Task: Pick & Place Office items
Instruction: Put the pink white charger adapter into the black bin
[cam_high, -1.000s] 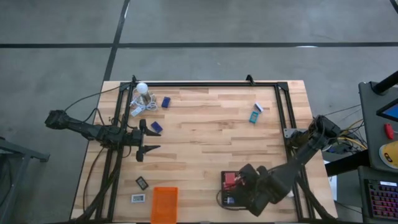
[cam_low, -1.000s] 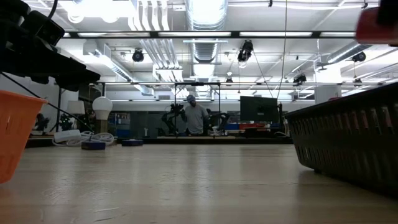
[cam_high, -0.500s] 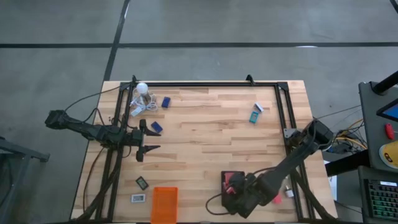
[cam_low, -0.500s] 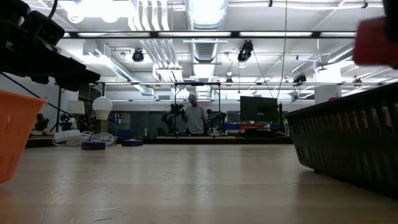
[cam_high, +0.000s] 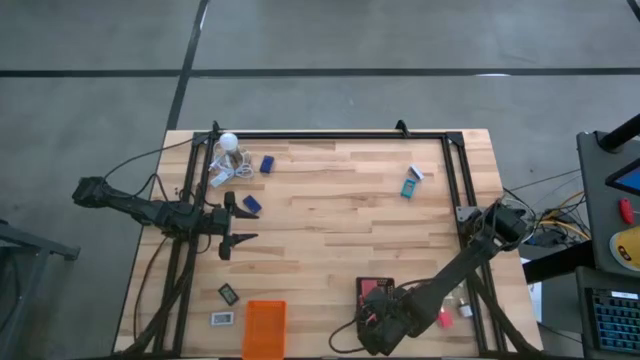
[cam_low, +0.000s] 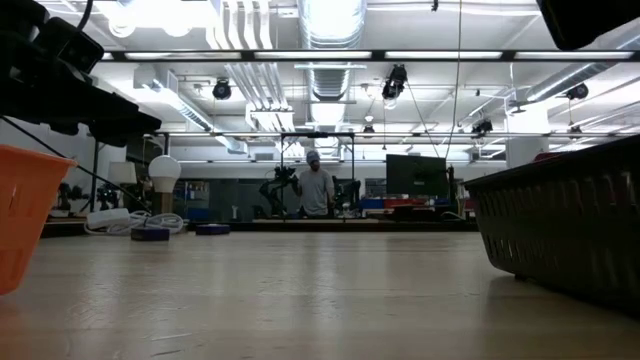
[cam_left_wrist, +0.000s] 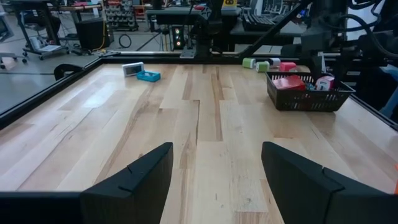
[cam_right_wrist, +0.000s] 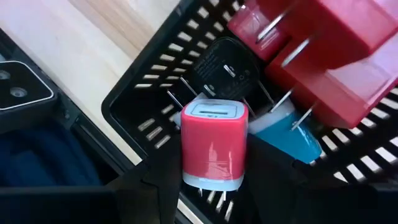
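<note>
– Right fingers (cam_right_wrist: 155, 183), what have they got?
– They're clamped on a red cube (cam_right_wrist: 213, 149), one finger against each side. It looks like a wall plug with a socket in its top face.
– And what's under them?
– A black basket (cam_right_wrist: 155, 81), directly below. Lying in it are more red plugs (cam_right_wrist: 323, 56), a black one (cam_right_wrist: 224, 68) and a blue one (cam_right_wrist: 286, 134).
– How should it handle?
– Light and stiff, I'd say. The glossy shell may slide, so flat opposite faces are the right hold. The prongs could snag on the basket's mesh.
– What about the left fingers (cam_left_wrist: 134, 180)?
– Spread apart and empty, waiting over bare worktop (cam_left_wrist: 205, 112). Two blue blocks (cam_high: 251, 203) lie just beside them, and a teal-and-white box (cam_high: 410, 184) sits well away, across the boards.
</note>
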